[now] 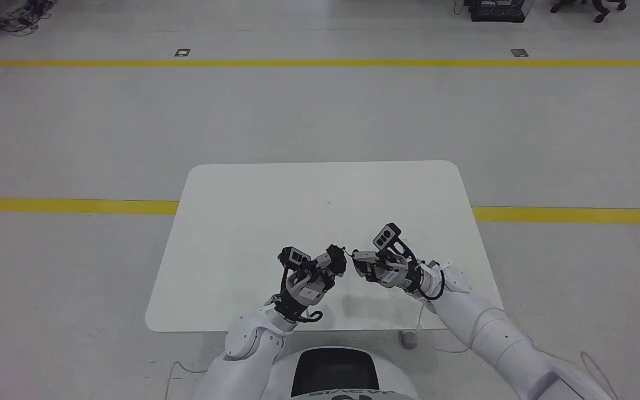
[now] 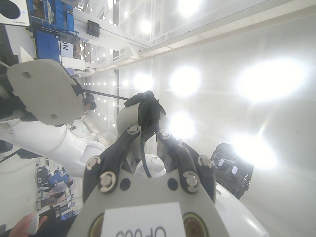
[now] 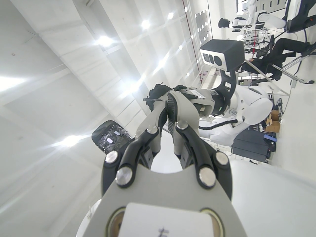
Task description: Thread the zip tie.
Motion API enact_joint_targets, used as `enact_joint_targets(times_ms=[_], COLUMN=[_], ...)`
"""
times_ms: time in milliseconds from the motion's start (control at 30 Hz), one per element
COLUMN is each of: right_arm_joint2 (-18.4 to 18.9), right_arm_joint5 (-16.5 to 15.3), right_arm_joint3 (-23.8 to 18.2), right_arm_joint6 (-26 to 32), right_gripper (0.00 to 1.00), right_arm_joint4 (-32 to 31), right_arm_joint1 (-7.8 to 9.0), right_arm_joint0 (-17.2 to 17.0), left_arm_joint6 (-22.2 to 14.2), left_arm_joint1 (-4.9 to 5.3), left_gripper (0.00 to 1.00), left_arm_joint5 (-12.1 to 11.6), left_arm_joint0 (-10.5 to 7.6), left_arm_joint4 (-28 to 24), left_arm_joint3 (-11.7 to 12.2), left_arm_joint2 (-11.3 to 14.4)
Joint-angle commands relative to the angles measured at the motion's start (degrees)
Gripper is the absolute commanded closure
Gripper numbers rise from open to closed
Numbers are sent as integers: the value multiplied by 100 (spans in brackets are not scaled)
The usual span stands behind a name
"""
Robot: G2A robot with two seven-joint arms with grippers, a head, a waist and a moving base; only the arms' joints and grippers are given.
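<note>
1. My left claw (image 2: pixel 146 102) is closed tight on one end of the zip tie (image 2: pixel 106 94). Its dark-wrapped fingertips pinch that end, I judge so it cannot twist while I line it up.
2. My right claw (image 3: pixel 168 106) is closed too, with its ridged pads pressed together on the strap and a short tip poking out past them.
3. The zip tie spans the small gap between the two claws as a thin, straight black strap. I judge it is pulled taut so it is stiff enough to aim.
4. In the top view the claws face each other tip to tip in the lower middle of the frame, over the near part of the white counter (image 1: pixel 260 200). Both wrists are turned up, which leaves free room around the strap.
5. I cannot tell whether the tip has entered the locking head. The threading looks under way, not finished.
</note>
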Motion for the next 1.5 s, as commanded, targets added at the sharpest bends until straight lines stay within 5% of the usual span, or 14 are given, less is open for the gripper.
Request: enact_joint_targets(times_ms=[0, 1467], right_arm_joint2=[-3, 197], right_arm_joint5=[0, -121], right_arm_joint3=[5, 526], right_arm_joint6=[0, 0], right_gripper=[100, 100], right_arm_joint4=[-5, -163], right_arm_joint1=[-2, 46], right_arm_joint0=[1, -53], left_arm_joint6=[0, 0], left_arm_joint1=[0, 0], left_gripper=[100, 100], left_arm_joint5=[0, 0], left_arm_joint0=[0, 0], left_arm_joint4=[0, 0], left_arm_joint3=[0, 0], left_arm_joint2=[0, 0])
